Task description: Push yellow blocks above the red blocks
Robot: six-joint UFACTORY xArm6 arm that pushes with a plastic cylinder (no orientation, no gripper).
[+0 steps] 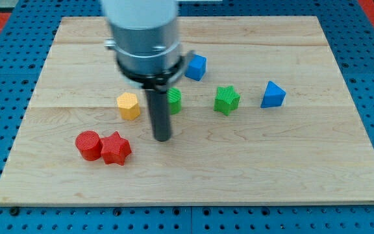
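A yellow hexagonal block (128, 105) lies left of centre on the wooden board (291, 169). A red cylinder (87, 144) and a red star (115, 148) touch each other at the lower left, below the yellow block. My tip (163, 138) rests on the board just to the right of and below the yellow block, and to the right of the red star, touching neither. Only one yellow block shows; the arm's body hides part of the board at the top.
A green block (173, 100) sits partly behind the rod. A green star (226, 99) is at centre right. A blue cube (196, 67) lies above it and a blue triangular block (273, 95) to the right.
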